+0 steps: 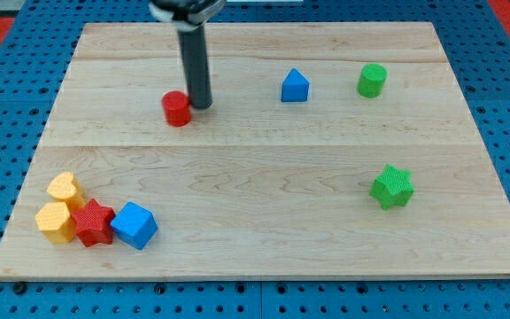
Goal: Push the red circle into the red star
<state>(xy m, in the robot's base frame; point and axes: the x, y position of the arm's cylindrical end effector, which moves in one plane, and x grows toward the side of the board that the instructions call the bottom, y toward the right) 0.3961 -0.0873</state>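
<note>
The red circle (177, 108) lies on the wooden board at the upper left of the middle. My tip (201, 105) stands right beside it, at its right edge, touching or nearly touching it. The red star (93, 222) lies at the lower left corner of the board, far below and to the left of the red circle. It is wedged between two yellow blocks and a blue cube.
A yellow heart (64, 189) and a yellow hexagon (55, 222) touch the red star's left side. A blue cube (135, 225) touches its right. A blue house-shaped block (295, 86) and a green cylinder (372, 80) lie at the upper right. A green star (391, 187) lies at the right.
</note>
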